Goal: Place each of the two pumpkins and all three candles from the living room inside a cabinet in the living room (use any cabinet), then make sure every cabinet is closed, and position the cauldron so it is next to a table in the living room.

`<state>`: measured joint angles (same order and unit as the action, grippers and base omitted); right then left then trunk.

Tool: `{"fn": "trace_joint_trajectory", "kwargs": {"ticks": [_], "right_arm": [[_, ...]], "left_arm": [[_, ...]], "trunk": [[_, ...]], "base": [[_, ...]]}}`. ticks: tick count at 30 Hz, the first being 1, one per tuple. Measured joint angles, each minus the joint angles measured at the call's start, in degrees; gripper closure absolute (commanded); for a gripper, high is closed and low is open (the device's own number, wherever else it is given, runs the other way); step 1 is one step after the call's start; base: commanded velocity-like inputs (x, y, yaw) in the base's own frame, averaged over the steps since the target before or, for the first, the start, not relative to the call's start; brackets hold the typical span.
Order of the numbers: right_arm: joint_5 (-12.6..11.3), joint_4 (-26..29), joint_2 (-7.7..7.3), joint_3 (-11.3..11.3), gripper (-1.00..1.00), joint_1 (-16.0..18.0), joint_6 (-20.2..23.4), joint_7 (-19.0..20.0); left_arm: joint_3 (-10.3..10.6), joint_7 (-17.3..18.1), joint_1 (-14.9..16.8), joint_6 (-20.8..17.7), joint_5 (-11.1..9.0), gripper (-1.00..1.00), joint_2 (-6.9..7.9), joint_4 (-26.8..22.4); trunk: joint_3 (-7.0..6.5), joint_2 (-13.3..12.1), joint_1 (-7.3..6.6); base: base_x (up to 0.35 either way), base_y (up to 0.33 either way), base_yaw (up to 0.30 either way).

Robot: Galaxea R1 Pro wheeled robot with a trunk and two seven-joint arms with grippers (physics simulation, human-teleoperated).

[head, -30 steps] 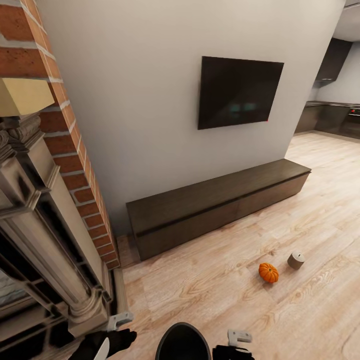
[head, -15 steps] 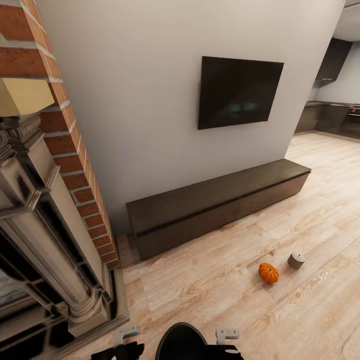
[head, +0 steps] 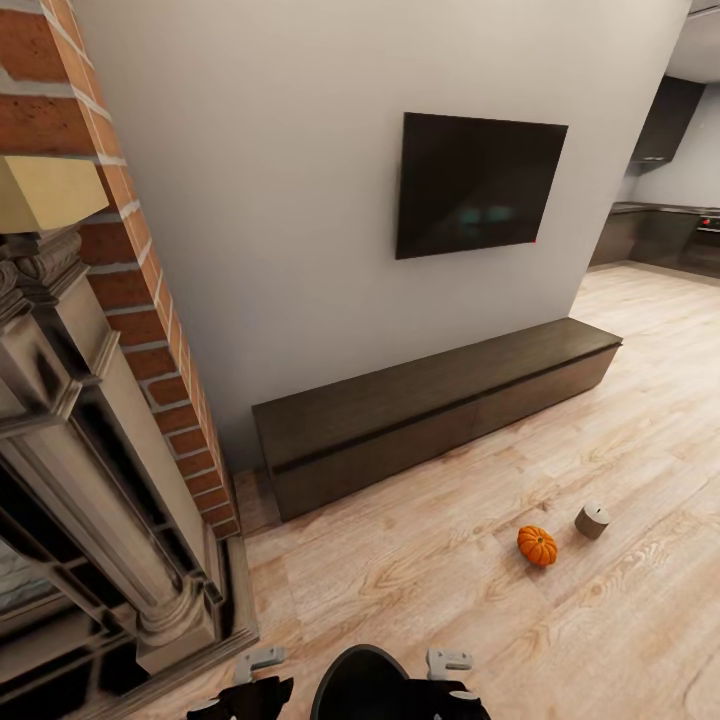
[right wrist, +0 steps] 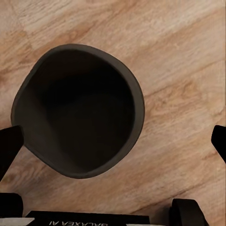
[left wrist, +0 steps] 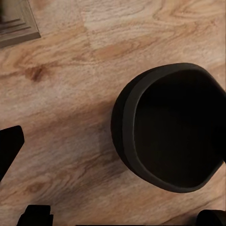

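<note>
Head overlooks room; wrists share cauldron (left wrist: 172, 127) closely.

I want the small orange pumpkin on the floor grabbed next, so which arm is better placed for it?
Right, probably. The ribbed orange pumpkin lies on the wooden floor toward the robot's right, nearer the right pincer than the left pincer.

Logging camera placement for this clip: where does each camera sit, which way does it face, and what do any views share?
Head view: high on the robot, looking forward and down at the cabinet, pumpkin and candle; both arm ends at its bottom edge.
Left wrist view: above the floor, looking down beside the cauldron; dark finger parts at edges.
Right wrist view: looking down into the cauldron; dark fingers at the sides.
Shared: all three show the cauldron.
</note>
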<state>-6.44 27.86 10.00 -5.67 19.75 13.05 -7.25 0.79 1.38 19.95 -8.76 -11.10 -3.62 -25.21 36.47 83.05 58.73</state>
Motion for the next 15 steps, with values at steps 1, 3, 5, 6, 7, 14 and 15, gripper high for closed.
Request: {"fn": "trace_joint_trajectory", "kwargs": {"ticks": [1,3,5,6,7,14,15], "right_arm": [[-0.1,0.0,0.0,-0.1,-1.0,0.0,0.0,0.1],[-0.1,0.0,0.0,-0.4,-1.0,0.0,-0.1,0.3],[-0.2,0.0,0.0,-0.8,-1.0,0.0,-0.1,0.3],[-0.2,0.0,0.0,-1.1,-1.0,0.0,-0.1,0.3],[-0.2,0.0,0.0,-1.3,-1.0,0.0,-0.1,0.3],[-0.3,-0.3,0.0,-1.6,-1.0,0.0,-3.1,0.5],[-0.3,-0.4,0.0,-1.6,-1.0,0.0,-3.3,0.5]], "left_arm": [[0.0,0.0,0.0,0.1,0.0,-1.0,0.0,0.0],[0.0,-0.1,0.0,0.2,0.0,-1.0,0.0,0.0],[0.0,-0.1,0.0,0.3,0.0,-1.0,0.0,0.0],[0.0,-0.1,-0.1,0.3,-0.1,-1.0,0.0,0.0],[0.0,-0.1,-0.1,0.3,-0.1,-1.0,0.0,0.0],[0.1,0.0,-0.1,0.3,-0.1,-1.0,0.0,0.0],[0.1,0.0,-0.1,0.3,-0.1,-1.0,-0.03,0.0]], "trunk": [[0.0,0.0,0.0],[0.0,0.0,0.0],[0.0,0.0,0.0],[0.17,0.4,0.21],[0.35,0.8,0.43],[1.61,3.6,1.97],[1.79,4.0,2.19]], "base": [[0.0,0.0,0.0],[0.0,0.0,0.0],[0.0,0.0,0.0],[0.0,0.0,0.0],[0.0,0.0,0.0],[0.0,0.0,0.0],[0.0,0.0,0.0]]}}
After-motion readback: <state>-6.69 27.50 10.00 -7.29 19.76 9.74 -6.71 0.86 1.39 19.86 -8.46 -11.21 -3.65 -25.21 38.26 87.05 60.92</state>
